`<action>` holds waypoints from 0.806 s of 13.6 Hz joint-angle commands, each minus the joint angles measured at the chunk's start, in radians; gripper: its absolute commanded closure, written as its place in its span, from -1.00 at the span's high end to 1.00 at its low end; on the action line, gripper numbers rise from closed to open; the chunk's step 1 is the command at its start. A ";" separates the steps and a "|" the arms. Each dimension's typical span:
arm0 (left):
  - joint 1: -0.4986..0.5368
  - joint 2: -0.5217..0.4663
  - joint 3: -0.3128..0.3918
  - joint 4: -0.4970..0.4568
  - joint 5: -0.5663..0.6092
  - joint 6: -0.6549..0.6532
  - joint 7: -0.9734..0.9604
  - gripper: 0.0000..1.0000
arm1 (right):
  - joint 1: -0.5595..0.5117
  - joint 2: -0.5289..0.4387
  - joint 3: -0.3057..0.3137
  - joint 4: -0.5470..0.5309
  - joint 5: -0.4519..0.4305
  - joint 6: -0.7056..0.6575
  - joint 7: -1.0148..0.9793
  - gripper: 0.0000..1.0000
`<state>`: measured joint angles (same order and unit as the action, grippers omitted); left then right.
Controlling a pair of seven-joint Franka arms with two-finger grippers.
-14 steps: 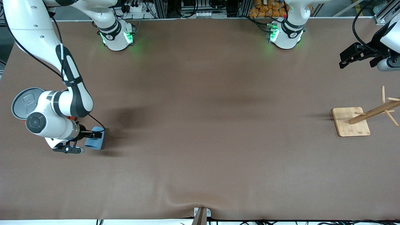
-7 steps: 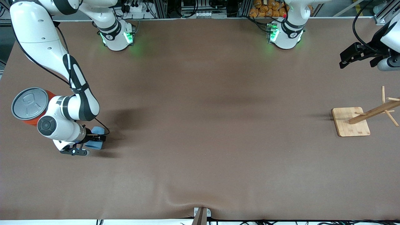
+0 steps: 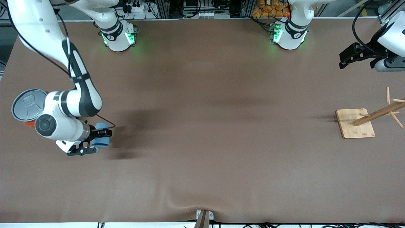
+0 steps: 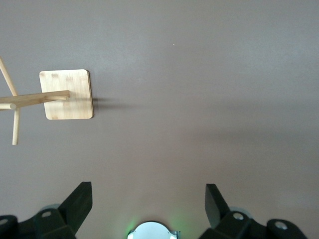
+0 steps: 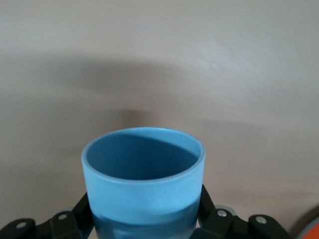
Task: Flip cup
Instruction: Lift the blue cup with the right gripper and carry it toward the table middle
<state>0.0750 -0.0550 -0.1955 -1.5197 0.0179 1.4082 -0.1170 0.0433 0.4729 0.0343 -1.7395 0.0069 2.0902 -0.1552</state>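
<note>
We saw a wide table point(image 3: 202, 133) covered in a matte brown cloth, slightly rumpled near its front edge. Toward the right arm's end, the right gripper point(image 3: 100, 135) was clenched on the cup point(image 3: 102, 135), a small, smooth light-blue plastic cup with a tapered body and no handle. It was held on its side above the cloth, casting a soft shadow below. In the right wrist view the cup point(image 5: 143, 181) sat between the black fingers point(image 5: 212, 215), its round rim and darker blue inside open to the camera.

Just beside the right arm stood a large orange can point(image 3: 26, 106) with a grey pull-tab lid, partly hidden by the arm's white wrist.

The left arm waited, its gripper point(image 3: 345, 60) spread wide over the table near the left arm's end. A wooden rack point(image 3: 364, 122) with a square bamboo base and slanted pegs stood there too, well apart from the cup.
</note>
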 commanded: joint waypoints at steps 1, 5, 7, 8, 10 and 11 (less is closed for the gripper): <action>0.005 -0.002 -0.005 0.007 0.020 -0.011 0.016 1.00 | -0.002 -0.111 0.059 -0.032 0.004 -0.035 -0.209 -0.08; 0.009 -0.005 -0.004 0.010 0.016 -0.011 0.016 1.00 | 0.013 -0.111 0.218 -0.012 -0.008 0.071 -0.446 -0.08; 0.012 -0.008 -0.002 0.010 0.014 -0.009 0.016 1.00 | 0.094 -0.103 0.237 -0.011 -0.033 0.146 -0.468 -0.07; 0.012 -0.009 0.001 0.010 0.013 -0.011 0.016 1.00 | 0.140 -0.099 0.237 -0.008 -0.057 0.193 -0.466 -0.07; 0.014 -0.011 0.005 0.010 0.013 -0.011 0.017 1.00 | 0.243 -0.044 0.236 0.012 -0.152 0.293 -0.466 -0.07; 0.015 -0.011 0.005 0.010 0.011 -0.011 0.016 1.00 | 0.283 0.005 0.236 0.027 -0.223 0.348 -0.458 -0.07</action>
<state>0.0811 -0.0550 -0.1884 -1.5167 0.0179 1.4083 -0.1170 0.2577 0.3936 0.2767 -1.7458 -0.1157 2.3480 -0.5960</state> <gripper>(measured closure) 0.000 0.194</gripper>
